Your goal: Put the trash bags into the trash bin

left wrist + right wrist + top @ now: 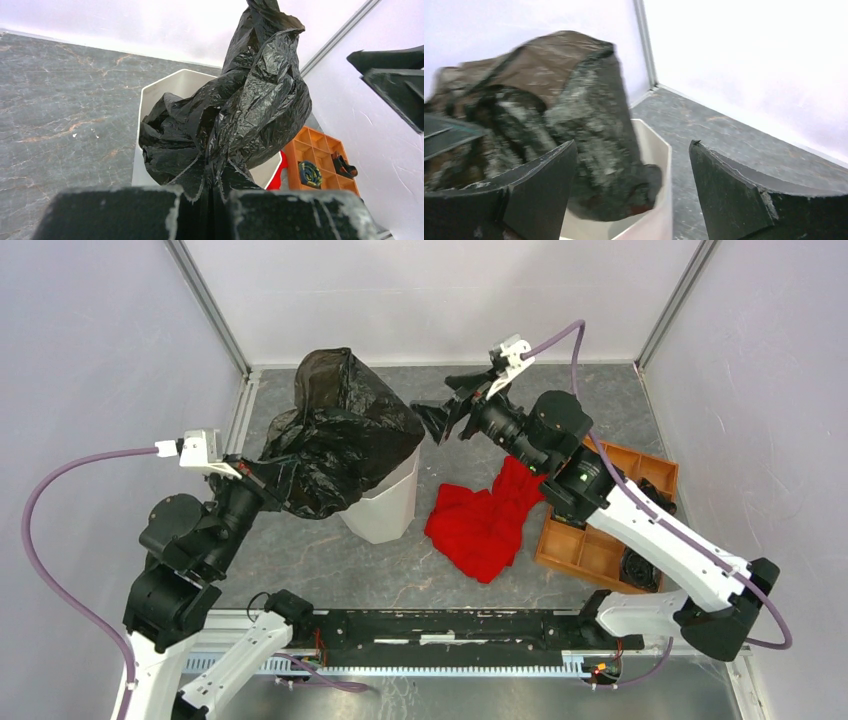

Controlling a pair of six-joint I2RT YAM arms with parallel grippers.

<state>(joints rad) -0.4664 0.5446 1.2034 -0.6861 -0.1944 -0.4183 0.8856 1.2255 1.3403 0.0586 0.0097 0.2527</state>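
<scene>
1. Left gripper (262, 480) is clamped tight on a fold of the trash bag (340, 430), which bulks up ahead of its fingertips.
2. Trash bin (385, 510) stands just ahead of the left gripper. The whole bag is held above the rim.
3. Right gripper (432, 420) is wide open and holding nothing, with bag and bin close in front.
</scene>
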